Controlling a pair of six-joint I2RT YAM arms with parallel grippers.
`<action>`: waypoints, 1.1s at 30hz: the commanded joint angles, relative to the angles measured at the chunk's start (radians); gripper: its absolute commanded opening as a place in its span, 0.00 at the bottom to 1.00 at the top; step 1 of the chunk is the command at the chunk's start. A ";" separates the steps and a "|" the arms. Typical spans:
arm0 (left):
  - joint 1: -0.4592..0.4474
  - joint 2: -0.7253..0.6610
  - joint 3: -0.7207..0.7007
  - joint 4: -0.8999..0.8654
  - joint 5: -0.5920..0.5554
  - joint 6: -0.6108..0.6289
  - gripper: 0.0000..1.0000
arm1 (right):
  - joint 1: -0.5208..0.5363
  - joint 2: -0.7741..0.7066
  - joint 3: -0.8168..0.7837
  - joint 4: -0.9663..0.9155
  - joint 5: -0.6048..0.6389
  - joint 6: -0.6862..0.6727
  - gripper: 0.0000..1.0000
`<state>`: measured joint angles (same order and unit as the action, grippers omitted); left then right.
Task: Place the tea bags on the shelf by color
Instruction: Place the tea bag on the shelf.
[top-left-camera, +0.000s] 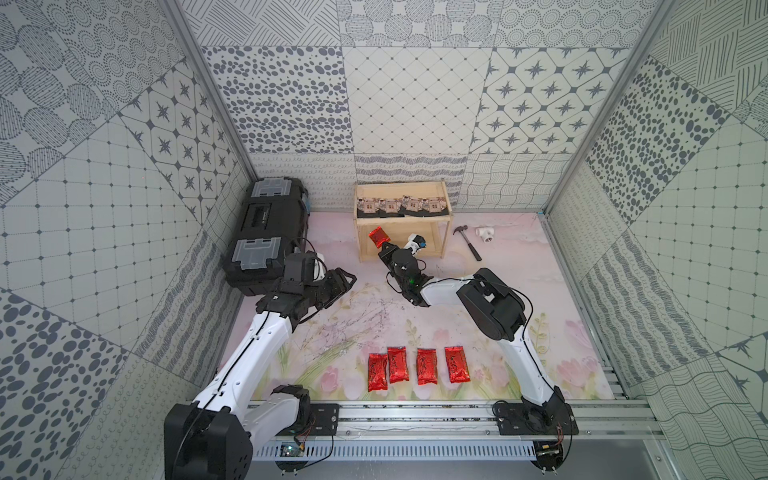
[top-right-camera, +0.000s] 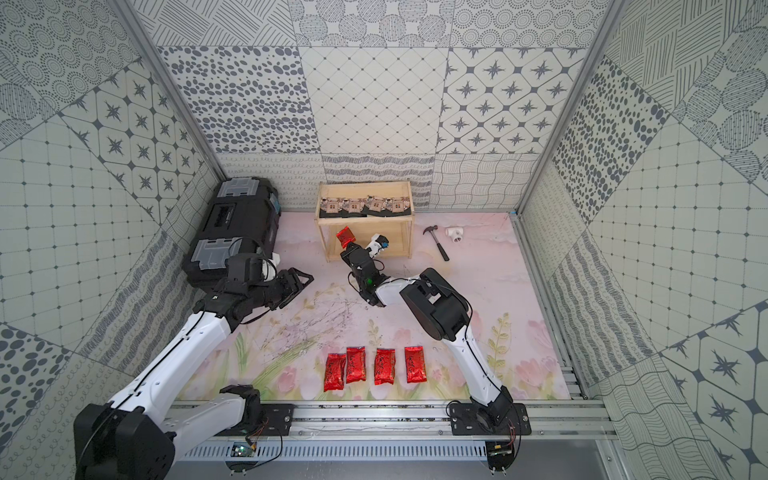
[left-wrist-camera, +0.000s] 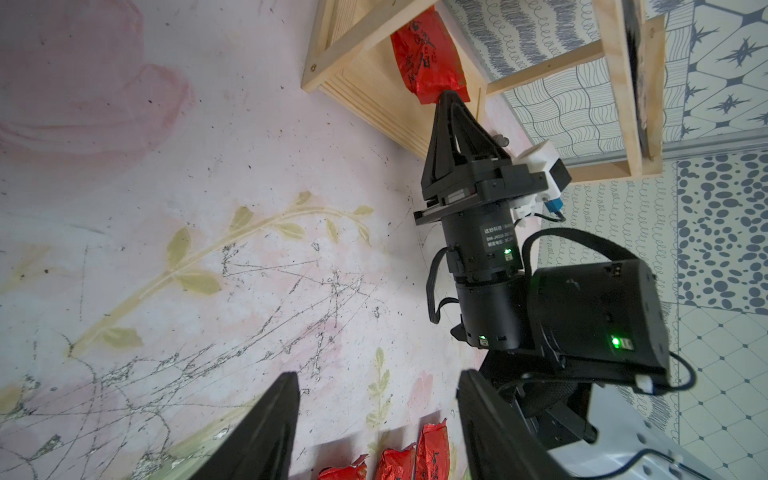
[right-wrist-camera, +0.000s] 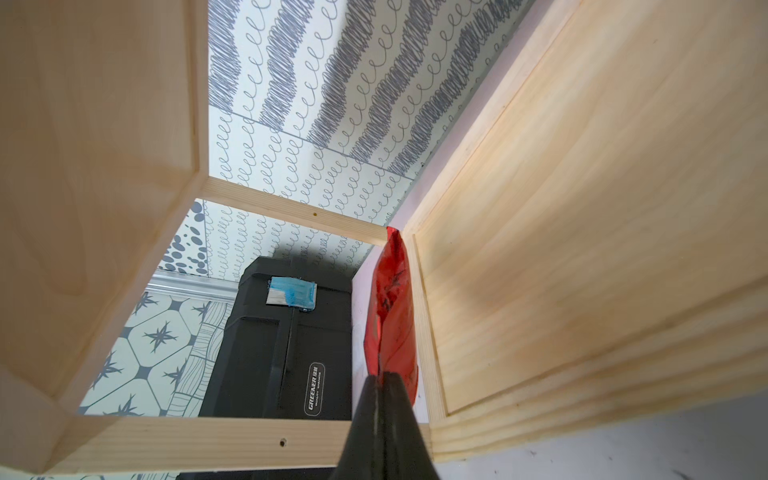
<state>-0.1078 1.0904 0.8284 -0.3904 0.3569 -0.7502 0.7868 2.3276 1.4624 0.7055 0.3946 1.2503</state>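
On the far left sits a black toolbox (top-left-camera: 270, 232). Next to it, the left gripper (top-left-camera: 344, 281) hangs over the flowery mat (top-left-camera: 340, 340). Its jaws are apart and there is nothing in them.

Then comes the wooden shelf (top-left-camera: 415, 218). Four black tea bags (top-left-camera: 402, 206) lie in a row on its top, so I think the black ones are done. The right gripper (top-left-camera: 383, 248) is pinched tight on the end of one red tea bag (top-left-camera: 378, 237). It holds the bag at the left end of the shelf, down at the lower level, and has not let go yet.

Farther right lie a hammer (top-left-camera: 468, 243) and a white pipe piece (top-left-camera: 485, 235). They have no part in this job. Near the front of the mat, four more red tea bags (top-left-camera: 427, 365) wait in a row. So about half the job looks done, with five red ones left to put down.

The top views show the black row and the waiting red row together. The right wrist view shows neither. But it does show that the red tea bag is held roughly flat, just beside the end of the lower board (right-wrist-camera: 582, 208), inside the shelf frame. I cannot tell if it touches the wood. The left wrist view shows the pinch from the side.
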 joint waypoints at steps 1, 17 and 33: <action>0.005 -0.013 -0.003 -0.033 0.027 0.042 0.66 | 0.000 0.046 0.067 -0.016 0.008 0.016 0.00; 0.005 -0.021 -0.001 -0.041 0.031 0.051 0.66 | 0.010 0.132 0.169 -0.108 0.012 0.056 0.00; 0.004 -0.011 -0.021 -0.013 0.058 0.033 0.66 | 0.032 0.125 0.158 -0.150 -0.031 0.077 0.13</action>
<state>-0.1074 1.0756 0.8154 -0.4145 0.3653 -0.7303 0.8112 2.4489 1.6119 0.5621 0.3782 1.3289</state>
